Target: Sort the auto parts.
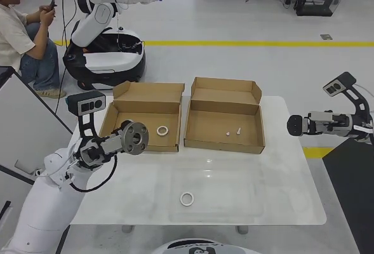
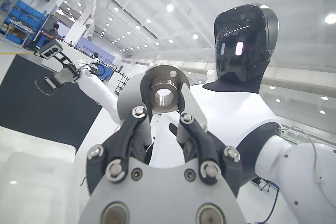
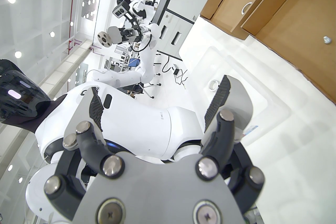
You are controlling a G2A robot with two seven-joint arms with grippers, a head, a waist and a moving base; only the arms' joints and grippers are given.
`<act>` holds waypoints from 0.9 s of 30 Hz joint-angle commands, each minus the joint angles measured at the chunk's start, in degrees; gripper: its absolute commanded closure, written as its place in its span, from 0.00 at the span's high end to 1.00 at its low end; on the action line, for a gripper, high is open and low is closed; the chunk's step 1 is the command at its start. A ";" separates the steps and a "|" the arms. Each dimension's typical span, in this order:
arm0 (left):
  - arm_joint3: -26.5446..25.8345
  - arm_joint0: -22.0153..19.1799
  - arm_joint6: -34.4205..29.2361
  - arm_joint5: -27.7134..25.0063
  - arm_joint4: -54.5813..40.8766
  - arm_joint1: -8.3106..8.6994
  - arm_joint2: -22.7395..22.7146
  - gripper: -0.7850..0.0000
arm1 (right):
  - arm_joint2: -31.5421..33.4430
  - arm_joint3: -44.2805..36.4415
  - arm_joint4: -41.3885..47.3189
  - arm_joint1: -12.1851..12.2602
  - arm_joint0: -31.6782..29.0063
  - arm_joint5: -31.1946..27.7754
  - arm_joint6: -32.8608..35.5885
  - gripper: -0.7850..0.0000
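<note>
Now the left gripper [image 2: 163, 107] is clamped on the metal hub [image 1: 134, 138], over the left box [image 1: 150, 95], at its front edge; the right gripper [image 3: 160, 96] hangs beside the table [image 1: 269, 190], jaws apart.

1. A white table [image 1: 288, 187] sits in the middle.
2. A grey cabinet [image 1: 18, 127] stands just beside it at 9 o'clock.
3. A yellow line [image 1: 269, 44] runs across the floor at 12 o'clock.
4. A black mat [image 1: 358, 190] lies on the floor at 4 o'clock.
5. Another white and black machine [image 1: 110, 60] is parked at 11 o'clock.
</note>
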 commanded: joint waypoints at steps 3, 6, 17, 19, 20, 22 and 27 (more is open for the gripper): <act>-0.86 0.25 3.81 -0.46 -0.23 -0.56 1.23 0.00 | 0.00 0.00 0.00 0.00 0.00 0.00 0.00 1.00; -0.37 -1.06 4.68 -1.46 -0.44 -1.14 3.16 0.00 | 0.00 0.00 0.00 0.00 0.00 0.00 0.00 1.00; 4.55 -7.23 9.34 -3.36 0.63 -3.61 11.08 0.00 | 0.00 0.00 0.00 0.00 0.00 0.00 0.00 1.00; 4.69 -7.55 10.15 -3.68 -0.99 -4.01 11.90 0.00 | 0.00 0.00 0.00 0.00 0.00 0.00 0.00 1.00; 4.54 -7.61 10.31 -3.78 -2.36 -4.21 12.33 0.00 | 0.00 0.00 0.00 0.00 0.00 0.00 0.00 1.00; 4.31 -7.55 10.00 -4.08 -5.32 -4.56 12.96 0.00 | 0.00 0.00 0.00 0.00 0.00 0.00 0.00 1.00; 3.71 -6.74 7.81 -3.99 -14.98 -5.38 13.60 0.00 | 0.00 0.00 0.00 0.00 0.00 0.00 0.00 1.00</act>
